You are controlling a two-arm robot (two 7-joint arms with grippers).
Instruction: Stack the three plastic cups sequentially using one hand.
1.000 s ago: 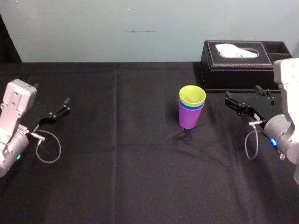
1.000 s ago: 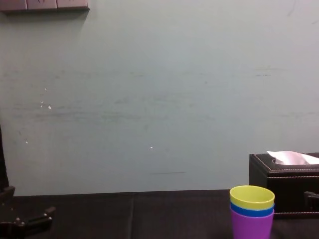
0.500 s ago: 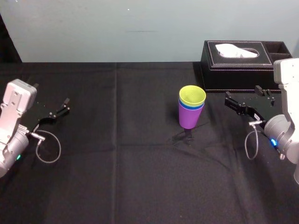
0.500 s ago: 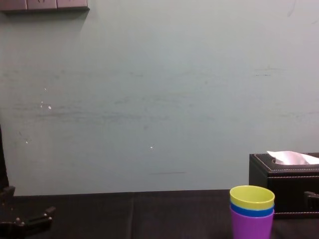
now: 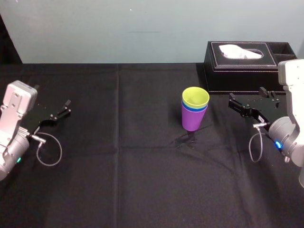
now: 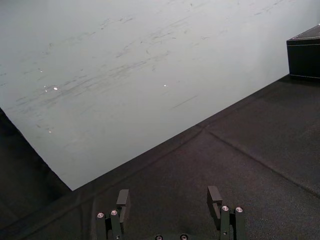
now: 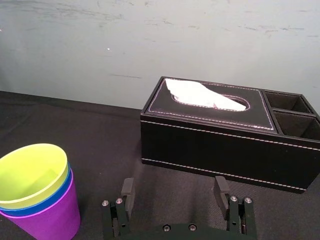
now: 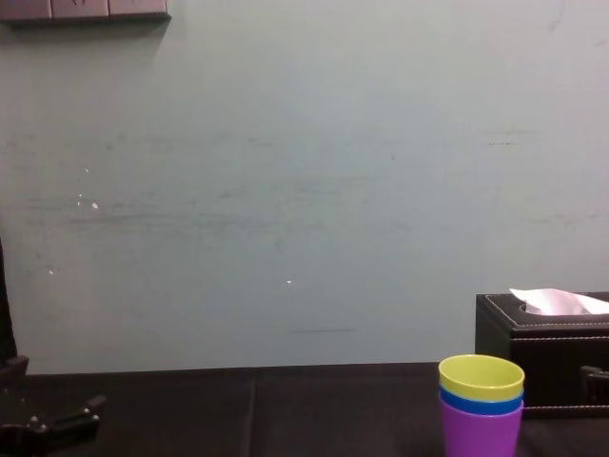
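Grippers, two.
- Left gripper (image 5: 51, 95): low over the black tablecloth (image 5: 142, 180) at the robot's left side. Its two fingers (image 6: 123, 196) are spread wide with nothing between them.
- Right gripper (image 5: 245, 96): low over the cloth at the robot's right side. Its two fingers (image 7: 218, 184) are likewise parted and it holds nothing.
- One grey cable loop (image 5: 47, 151) hangs at the left wrist and one more at the right.

Plastic cups, three, nested into one upright stack.
- The stack stands on the cloth between the two grippers, much nearer the right one. It is to that gripper's left, about level with it, and clear of its fingers.
- Purple cup (image 5: 192, 119): outermost, its base on the cloth.
- Blue cup (image 5: 194, 109): seated inside the purple; no more than a band of it shows under the top rim.
- Yellow-green cup (image 5: 195, 97): innermost and uppermost, mouth open upward.

Black tissue box (image 5: 242, 71), one.
- It sits beyond the right gripper, farther back than the cups and well apart from the left gripper.
- One white tissue (image 7: 197, 94) rises from the slot in its lid.
- Two small open compartments (image 7: 290, 112) sit at the box's right end.

Pale wall (image 8: 304, 190), one, behind the table's far edge.
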